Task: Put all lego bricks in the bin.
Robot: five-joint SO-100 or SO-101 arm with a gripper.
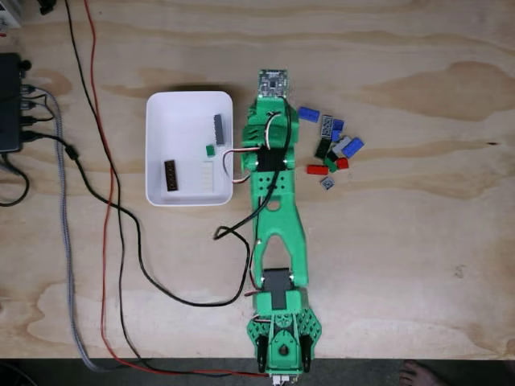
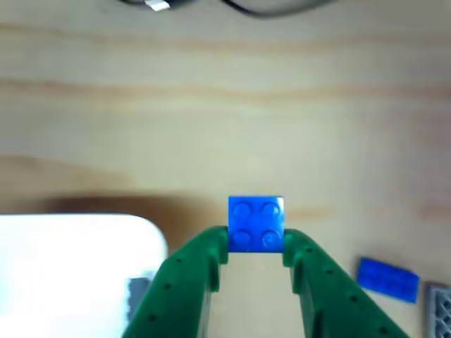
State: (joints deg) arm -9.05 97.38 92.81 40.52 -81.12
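White bin [image 1: 189, 108] sits on the plywood bench [image 1: 402, 257], just left of the green arm [image 1: 278, 201] in the fixed view. Four pieces lie in it: a dark brown brick [image 1: 170, 176] near the lower left, upright long side; a small green brick [image 1: 210, 149] about mid-right; a grey strip brick [image 1: 218, 125] near the upper right wall; a white brick near the lower right. Rest of the bin floor is bare white. In the other view the bin corner [image 2: 77, 239] shows at lower left, with a grey piece [image 2: 139, 296] at its edge, blurred.

Loose pile of bricks [image 1: 331, 146] lies on the bench just right of the arm: blue, grey, green, white, red, black mixed, some touching. One blue brick [image 1: 308, 114] sits at the pile's upper left, a red one [image 1: 317, 170] at the lower left.

Arm stretches up the fixed view from its base [image 1: 282, 334] at the bench's bottom edge, lying between bin and pile, a small circuit board [image 1: 273, 81] at its tip. Cables run from the arm across the bench to a black box [image 1: 10, 104] at far left.

Other view: gripper [image 2: 256, 243] is clamped on a blue two-by-two brick [image 2: 256, 222], studs facing the camera, pinched between the two green fingers [image 2: 201, 264], above bare wood just right of the bin corner. A blue plate [image 2: 388, 279] lies at lower right, a grey piece [image 2: 438, 310] beside it.
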